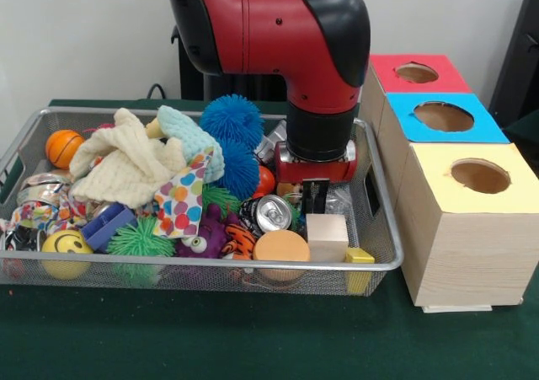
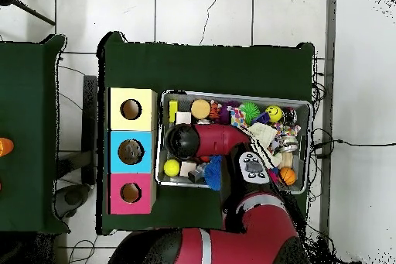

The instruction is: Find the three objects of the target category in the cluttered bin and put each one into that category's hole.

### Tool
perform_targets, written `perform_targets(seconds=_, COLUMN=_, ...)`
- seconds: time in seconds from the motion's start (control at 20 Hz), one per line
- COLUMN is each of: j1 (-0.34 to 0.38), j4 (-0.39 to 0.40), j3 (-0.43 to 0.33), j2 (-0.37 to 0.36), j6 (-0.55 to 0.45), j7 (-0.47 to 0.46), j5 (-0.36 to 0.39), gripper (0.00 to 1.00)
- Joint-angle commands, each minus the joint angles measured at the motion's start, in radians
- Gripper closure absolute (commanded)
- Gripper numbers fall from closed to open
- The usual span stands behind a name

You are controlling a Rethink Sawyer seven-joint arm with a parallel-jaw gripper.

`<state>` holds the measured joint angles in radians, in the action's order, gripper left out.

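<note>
The arm (image 1: pixel 286 34) hides much of the bin (image 1: pixel 383 228).

Light is bright, even and diffuse in both views, seemingly from overhead room fixtures. In the front view soft glare streaks the glossy red arm (image 1: pixel 278 26), and the top of the soda can (image 1: pixel 271 214), just beside the jaws, glints. Shadows are faint: a soft one on the green worktop (image 1: pixel 253 338) under the wire bin (image 1: pixel 370 266). The front view is mildly soft. In the overhead view small items blur together.
</note>
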<state>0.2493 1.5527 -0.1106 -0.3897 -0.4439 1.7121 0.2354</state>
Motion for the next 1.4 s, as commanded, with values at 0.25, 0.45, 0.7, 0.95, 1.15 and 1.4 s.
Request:
perform_targets(seconds=0.25, j1=0.018, j4=0.070, j3=-0.011, j2=0.009, j6=-0.020, j7=0.052, j5=0.040, gripper=1.00)
perform_targets(seconds=0.45, j1=0.018, j4=0.086, j3=-0.001, j2=-0.050, j6=-0.082, j7=0.033, j5=0.036, gripper=1.00)
perform_targets(seconds=0.7, j1=0.029, j4=0.102, j3=-0.005, j2=-0.089, j6=-0.119, j7=0.013, j5=0.031, gripper=1.00)
perform_targets(seconds=0.95, j1=0.026, j4=0.104, j3=-0.003, j2=-0.091, j6=-0.126, j7=0.019, j5=0.028, gripper=1.00)
perform_targets(seconds=1.15, j1=0.028, j4=0.108, j3=-0.006, j2=-0.100, j6=-0.134, j7=0.017, j5=0.027, gripper=1.00)
perform_targets(seconds=1.4, j1=0.025, j4=0.098, j3=-0.007, j2=-0.076, j6=-0.117, j7=0.026, j5=0.031, gripper=1.00)
